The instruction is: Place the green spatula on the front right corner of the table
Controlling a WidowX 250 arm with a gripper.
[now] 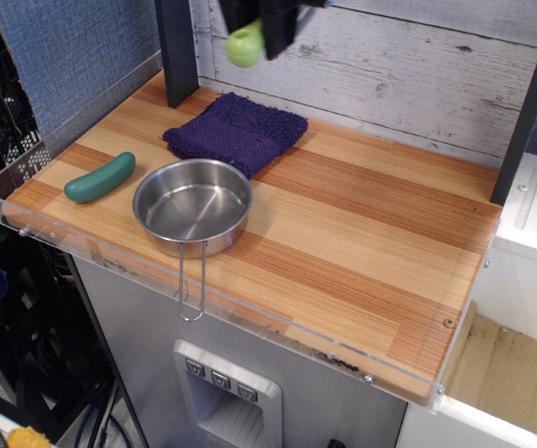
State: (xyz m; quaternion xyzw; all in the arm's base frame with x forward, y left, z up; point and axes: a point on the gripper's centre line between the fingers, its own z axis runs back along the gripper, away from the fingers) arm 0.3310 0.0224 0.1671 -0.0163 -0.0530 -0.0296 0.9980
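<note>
Observation.image shows the claw (266,28) at the very top of the frame, high above the back edge of the desk (361,243), clenched on the green spatula (246,45); only the lime handle end shows below it, the blade hidden. Below lies the purple cloth (237,131) near the back left corner, in front of it the steel pan (192,205) with its wire handle past the front edge, and the teal cucumber toy (100,177) by the left edge. The front right corner is well apart from all of them. The spatula looks like light, stiff plastic, probably slick; the chunky handle seems the surest place to hold it.
</note>
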